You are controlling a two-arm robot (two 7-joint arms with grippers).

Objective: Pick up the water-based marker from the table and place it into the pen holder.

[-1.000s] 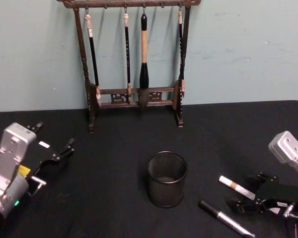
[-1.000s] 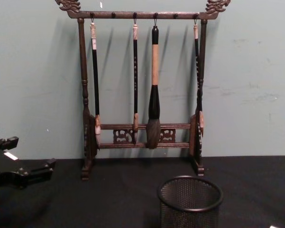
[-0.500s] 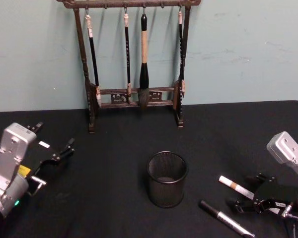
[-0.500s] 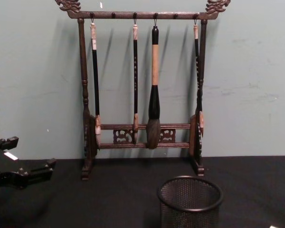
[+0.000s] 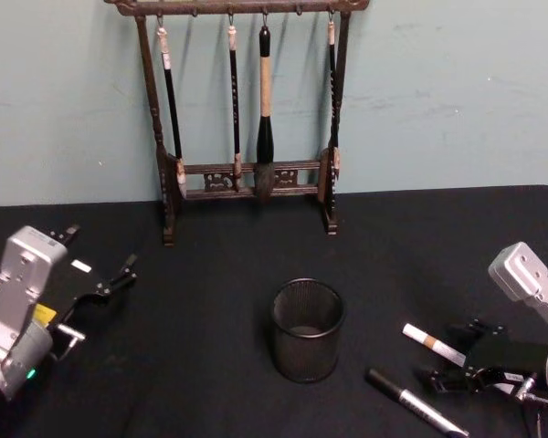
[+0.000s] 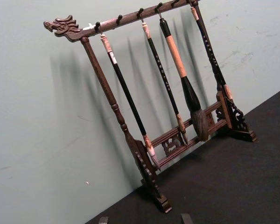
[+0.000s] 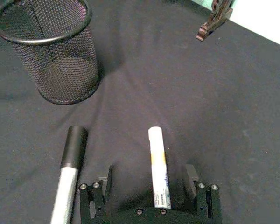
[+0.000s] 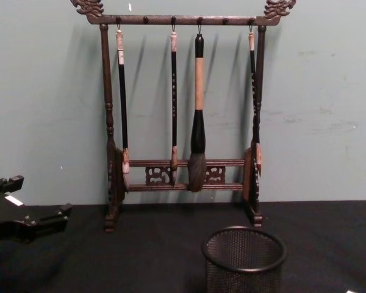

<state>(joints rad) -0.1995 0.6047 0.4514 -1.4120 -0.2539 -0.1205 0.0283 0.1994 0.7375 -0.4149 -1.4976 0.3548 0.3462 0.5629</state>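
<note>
water-based marker (image 5: 436,345): white cap, tan band, pale barrel; lies flat on the tabletop, right of the pen holder, cap end nearer it
pen holder (image 5: 308,328): round black wire-mesh cup, upright
tabletop (image 5: 210,365): plain black cloth

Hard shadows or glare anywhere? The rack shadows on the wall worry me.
Chest view: brush rack throws soft, offset shadows on the wall. Left wrist view: same streaks, slanted with the rack. Right wrist view: no glare on the water-based marker; pen holder casts a faint shadow on the table.

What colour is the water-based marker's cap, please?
White; the marker's cap shows best in the right wrist view.
</note>
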